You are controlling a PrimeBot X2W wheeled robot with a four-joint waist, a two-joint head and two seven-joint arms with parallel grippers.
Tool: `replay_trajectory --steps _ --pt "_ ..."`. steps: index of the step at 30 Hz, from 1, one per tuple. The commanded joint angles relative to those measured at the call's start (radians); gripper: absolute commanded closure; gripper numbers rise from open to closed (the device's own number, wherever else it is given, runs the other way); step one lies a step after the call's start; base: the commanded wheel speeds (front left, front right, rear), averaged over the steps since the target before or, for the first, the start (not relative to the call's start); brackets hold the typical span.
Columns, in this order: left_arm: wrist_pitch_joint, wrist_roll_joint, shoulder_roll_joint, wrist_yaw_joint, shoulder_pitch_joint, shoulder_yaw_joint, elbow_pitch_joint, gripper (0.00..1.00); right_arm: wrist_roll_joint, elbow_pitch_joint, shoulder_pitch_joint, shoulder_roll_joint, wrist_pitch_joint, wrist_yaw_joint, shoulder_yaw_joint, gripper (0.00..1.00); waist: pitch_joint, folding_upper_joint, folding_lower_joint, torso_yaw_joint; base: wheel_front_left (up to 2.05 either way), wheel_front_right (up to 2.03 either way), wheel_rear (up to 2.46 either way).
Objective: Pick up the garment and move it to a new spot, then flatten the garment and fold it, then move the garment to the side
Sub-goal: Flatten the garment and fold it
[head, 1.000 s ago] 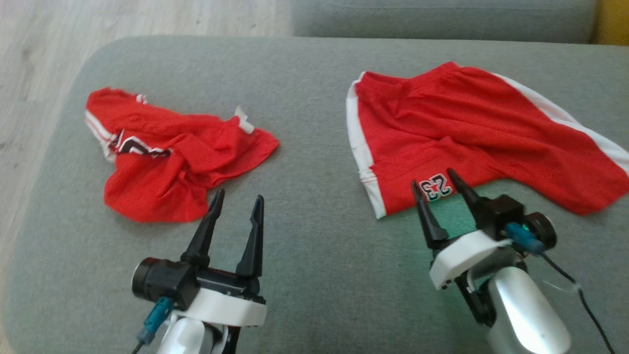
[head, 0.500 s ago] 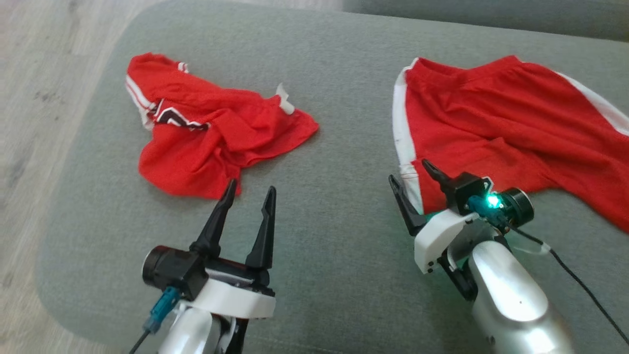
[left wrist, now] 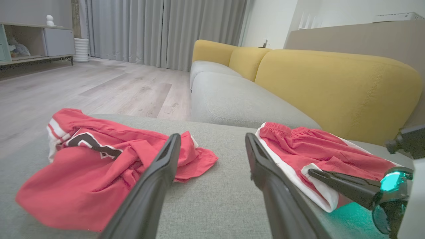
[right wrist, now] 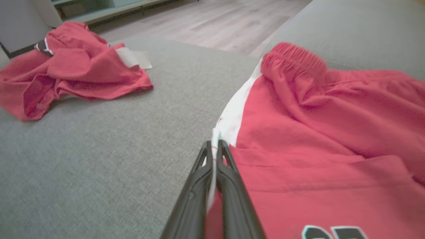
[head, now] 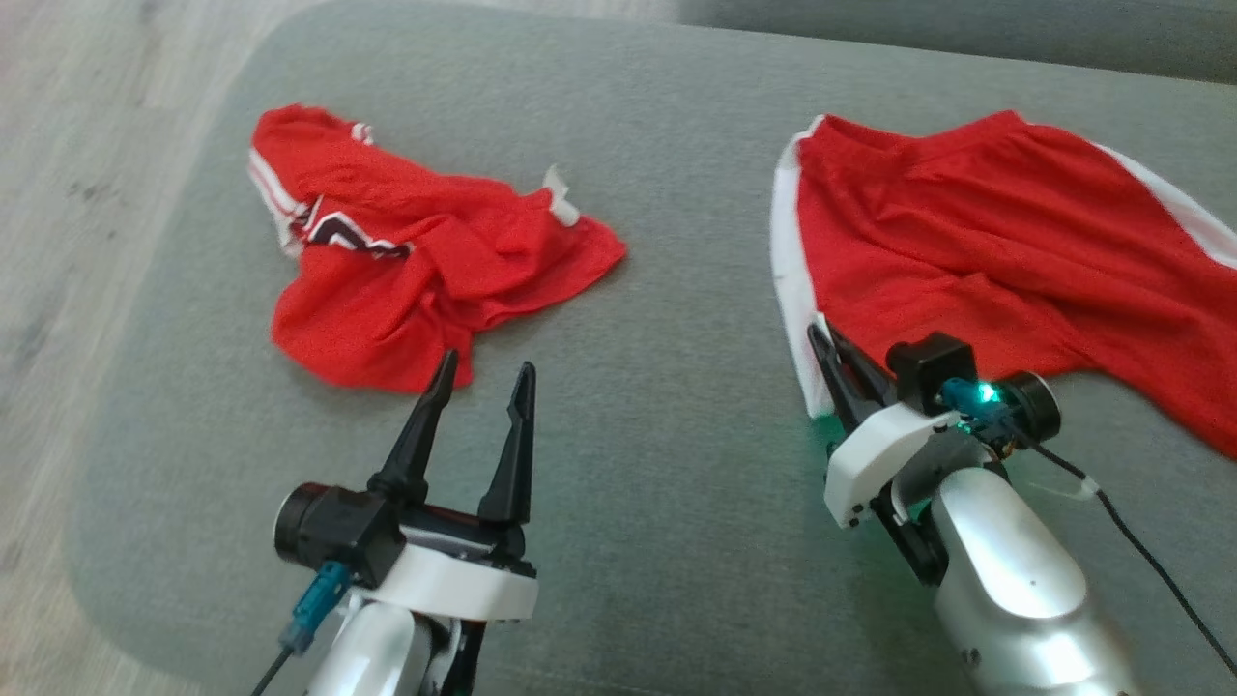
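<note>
The garment (head: 976, 232) is a pair of red shorts with white side stripes, spread on the right half of the grey cushion (head: 667, 454). My right gripper (head: 821, 338) is shut on the white-striped corner of its near left hem; the right wrist view shows the white edge pinched between the gripper's (right wrist: 214, 146) closed fingers, with the shorts (right wrist: 318, 126) stretching away to the right. My left gripper (head: 486, 365) stands open above the cushion with nothing between its fingers, just short of a crumpled red jersey (head: 406, 261). In the left wrist view that gripper (left wrist: 212, 136) frames mostly bare cushion between the two garments (left wrist: 318, 149).
The crumpled red jersey (left wrist: 99, 156) lies near the cushion's left edge, beyond which is wooden floor (head: 58, 193). A second grey seat with yellow backrests (left wrist: 332, 83) stands behind. A black cable (head: 1140, 561) trails from my right wrist.
My right gripper has closed on the white-striped hem corner of the shorts, having been open over it. The head camera shifted earlier. My left gripper has stayed open in place.
</note>
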Motion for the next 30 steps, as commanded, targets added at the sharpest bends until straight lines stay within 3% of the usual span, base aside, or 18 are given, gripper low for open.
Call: replay_trajectory --steps 1,9,17,30 --pt "-0.009 0.0 0.001 0.008 -0.025 0.04 -0.033 0.0 0.02 -0.056 -0.012 0.004 -0.021 -0.001 0.018 1.0 -0.014 0.0 -0.0001 -0.033 0.0 0.0 0.0" --pt "-0.009 0.014 0.001 0.002 -0.01 0.06 -0.036 0.0 0.088 -0.181 0.072 0.004 -0.057 -0.001 -0.092 1.0 -0.048 0.0 -0.0001 -0.131 0.0 0.0 0.0" --pt "-0.009 0.03 0.001 -0.006 -0.005 0.07 -0.04 0.0 0.117 -0.3 0.184 0.005 -0.05 -0.001 -0.315 1.0 -0.064 0.0 -0.0001 -0.224 0.0 0.0 0.0" --pt "-0.009 0.033 0.001 -0.016 -0.01 0.072 -0.03 0.0 0.033 -0.288 0.226 0.005 -0.019 -0.001 -0.611 1.0 -0.064 0.0 -0.0001 -0.274 0.0 0.0 0.0"
